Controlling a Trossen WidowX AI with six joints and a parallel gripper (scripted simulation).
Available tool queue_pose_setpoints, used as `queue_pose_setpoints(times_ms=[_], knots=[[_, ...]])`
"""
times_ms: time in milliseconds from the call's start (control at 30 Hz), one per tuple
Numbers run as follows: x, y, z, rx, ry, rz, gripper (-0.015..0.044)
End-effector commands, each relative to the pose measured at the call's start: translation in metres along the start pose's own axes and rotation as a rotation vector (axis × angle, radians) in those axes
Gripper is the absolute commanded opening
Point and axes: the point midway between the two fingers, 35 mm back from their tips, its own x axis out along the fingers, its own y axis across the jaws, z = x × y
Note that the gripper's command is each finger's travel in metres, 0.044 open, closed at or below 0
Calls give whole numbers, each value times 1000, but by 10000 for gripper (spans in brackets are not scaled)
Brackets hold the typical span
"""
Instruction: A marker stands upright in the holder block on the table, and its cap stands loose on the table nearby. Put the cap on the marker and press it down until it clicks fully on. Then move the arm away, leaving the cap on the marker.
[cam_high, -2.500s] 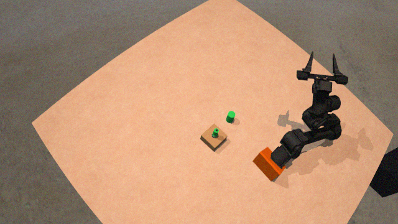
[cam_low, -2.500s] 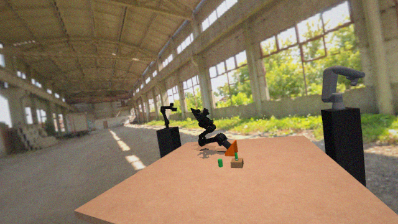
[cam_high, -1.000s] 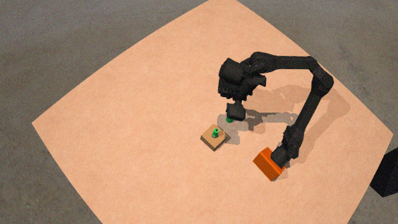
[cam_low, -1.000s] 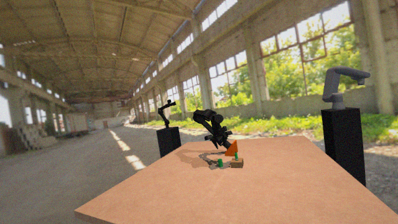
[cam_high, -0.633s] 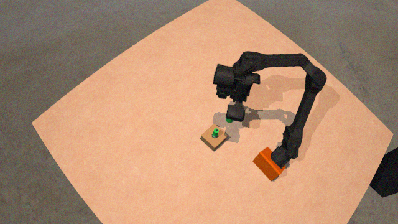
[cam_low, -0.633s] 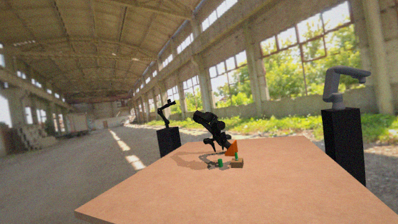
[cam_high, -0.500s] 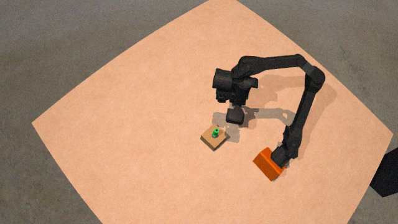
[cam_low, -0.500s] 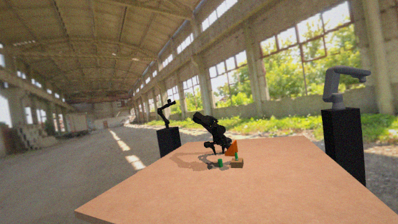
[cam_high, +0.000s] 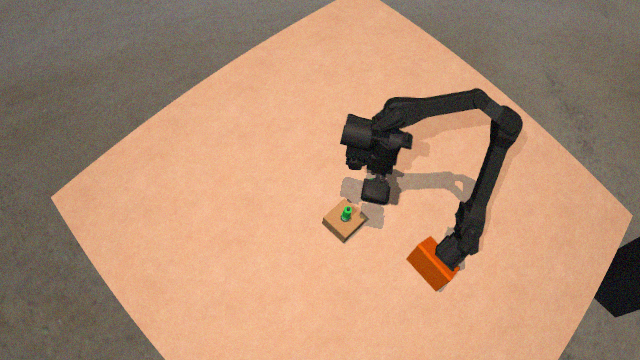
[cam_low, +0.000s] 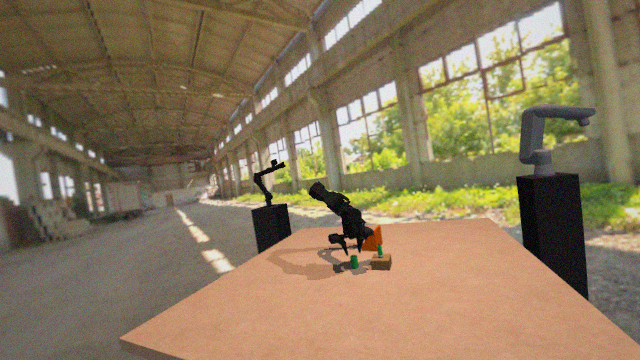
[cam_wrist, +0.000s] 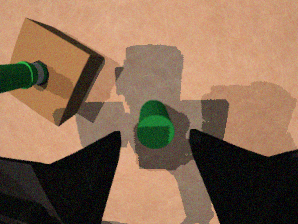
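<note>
The green cap (cam_low: 354, 261) (cam_wrist: 155, 125) stands upright and loose on the table. In the top view it is almost wholly hidden behind the arm. The green marker (cam_high: 347, 213) (cam_low: 380, 250) (cam_wrist: 15, 77) stands upright in the tan holder block (cam_high: 344, 231) (cam_low: 381, 263) (cam_wrist: 60, 60), with no cap on it. My gripper (cam_low: 353, 254) (cam_wrist: 154, 136) is open and empty and points down above the cap. In the wrist view the cap shows centred between the two fingertips, with a gap on each side. The holder block is at the upper left there.
The arm's orange base block (cam_high: 432, 264) (cam_low: 372, 239) stands on the table (cam_high: 225, 175) (cam_low: 425, 305), near the holder block. Off the table, a small black arm (cam_low: 264, 182) and a grey arm (cam_low: 533, 132) stand on black pedestals.
</note>
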Motion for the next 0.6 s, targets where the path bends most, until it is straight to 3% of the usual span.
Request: queue_pose_setpoints(times_ms=[0, 567], knots=[[7, -1, 0, -3, 1, -3, 254], [34, -1, -1, -3, 1, -5, 254]])
